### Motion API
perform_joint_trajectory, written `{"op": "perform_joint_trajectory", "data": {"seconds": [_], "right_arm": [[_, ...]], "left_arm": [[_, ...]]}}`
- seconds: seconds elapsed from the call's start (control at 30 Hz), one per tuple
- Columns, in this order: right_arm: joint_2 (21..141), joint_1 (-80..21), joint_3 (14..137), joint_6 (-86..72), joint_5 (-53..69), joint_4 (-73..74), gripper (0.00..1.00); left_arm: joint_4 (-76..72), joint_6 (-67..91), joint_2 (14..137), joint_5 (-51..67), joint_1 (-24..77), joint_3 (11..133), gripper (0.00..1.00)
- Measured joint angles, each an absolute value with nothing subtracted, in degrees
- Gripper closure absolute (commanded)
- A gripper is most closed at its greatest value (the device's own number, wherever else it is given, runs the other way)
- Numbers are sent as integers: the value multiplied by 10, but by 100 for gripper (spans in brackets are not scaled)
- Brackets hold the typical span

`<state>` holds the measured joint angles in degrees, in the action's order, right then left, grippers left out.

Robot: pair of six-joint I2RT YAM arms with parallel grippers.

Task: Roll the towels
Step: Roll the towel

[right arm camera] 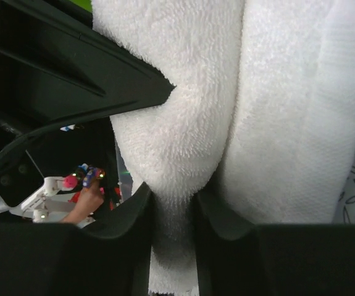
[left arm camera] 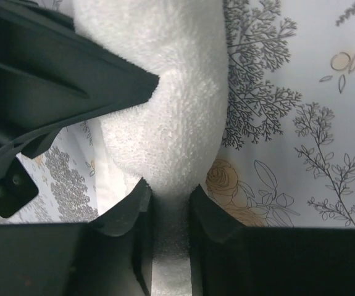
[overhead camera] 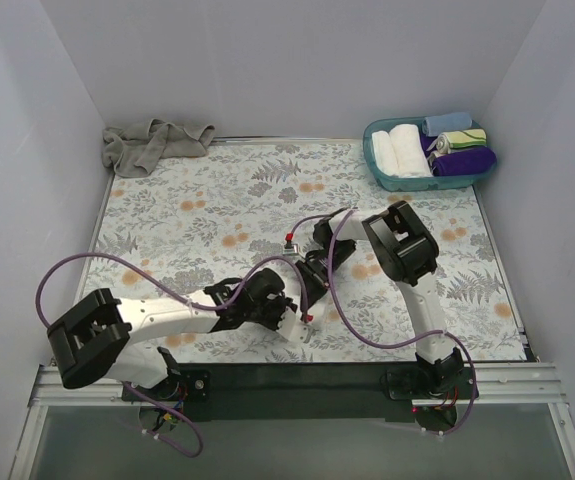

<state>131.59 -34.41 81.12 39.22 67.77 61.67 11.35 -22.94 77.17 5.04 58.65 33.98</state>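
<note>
Far left on the tabletop (overhead camera: 197,215) a grey-beige towel (overhead camera: 152,143) lies crumpled, unrolled; the far-right basket (overhead camera: 412,185) holds rolled ones. Near centre, the left hand (left arm camera: 170,203) and right hand (right arm camera: 174,206) each clench the white towel (left arm camera: 165,92), seemingly mid-roll.

White towel (left arm camera: 165,92) is pinched, bunched; grey-beige towel (overhead camera: 152,143) lies crumpled far-left.

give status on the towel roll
Left gripper shut on white towel. Right gripper shut on white towel too. Grey towel crumpled at far left corner. No obstruction seen.
</note>
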Motion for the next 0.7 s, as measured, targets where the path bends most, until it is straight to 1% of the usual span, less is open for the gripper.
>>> {"op": "perform_joint_trajectory", "data": {"seconds": [0.07,0.13,0.17,0.23,0.27,0.4,0.53,0.7], "right_arm": [[1302,-343,810,392,656,615,65],[1286,-341,810,390,627,612,61],[1276,-338,811,388,609,610,57],[1256,-334,818,384,572,607,55],[1245,-330,821,380,553,604,49],[1180,-296,833,375,466,587,46],[1087,-245,830,382,404,576,46],[912,-199,757,410,348,552,46]], "left_arm": [[127,-220,781,49,588,355,100],[149,-205,796,55,587,378,100],[160,-197,801,59,587,388,100],[185,-177,811,73,586,409,100],[198,-168,814,80,585,418,100],[263,-136,840,121,571,464,100],[345,-114,899,188,538,544,100],[444,-104,986,287,482,644,100]]}}
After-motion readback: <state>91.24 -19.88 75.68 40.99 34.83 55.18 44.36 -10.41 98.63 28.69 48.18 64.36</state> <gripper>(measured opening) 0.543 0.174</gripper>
